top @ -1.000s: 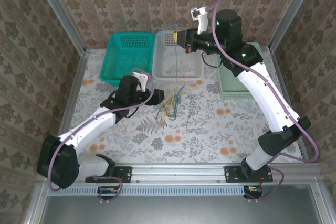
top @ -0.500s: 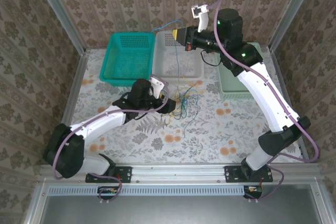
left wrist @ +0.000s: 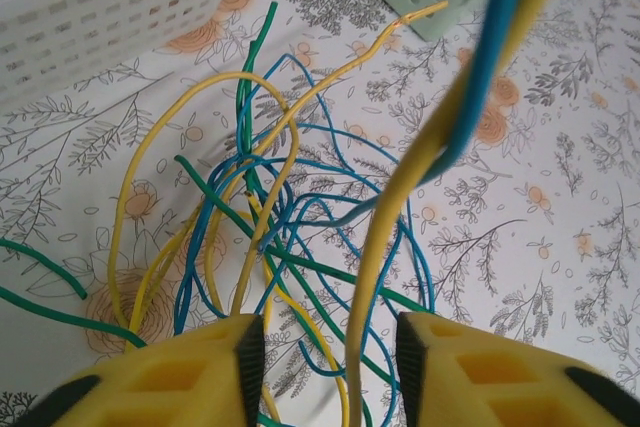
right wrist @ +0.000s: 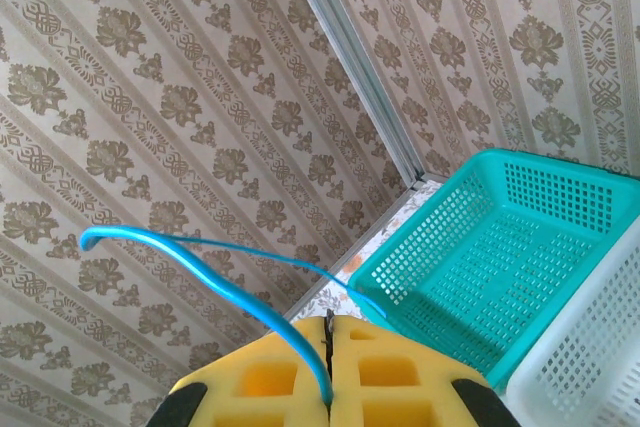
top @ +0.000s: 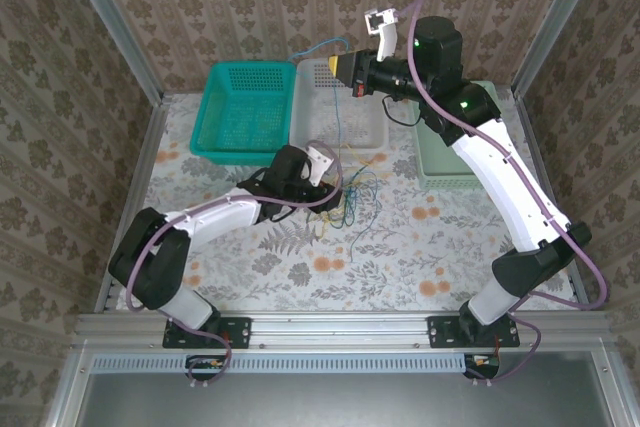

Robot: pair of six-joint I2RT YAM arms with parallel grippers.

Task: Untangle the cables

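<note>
Plainly, the left pincer (left wrist: 330, 352) is the nearer one. It is sitting low beside the tangle of cables (top: 352, 199), which is lying on the counter (top: 420, 247) at its 3 o'clock in the overhead view. Its jaws are standing narrowly apart, with a yellow strand (left wrist: 372, 277) running lengthwise between them, not yet pinched. The right pincer (right wrist: 330, 352) is clamping a blue cable (right wrist: 200, 259) high above the white basket (top: 310, 137), so that strand is rising from the heap toward 12 o'clock. Baskets are crowding 12 and 2 o'clock. Open counter toward 5 and 6 o'clock is probably offering the freer way out.
</note>
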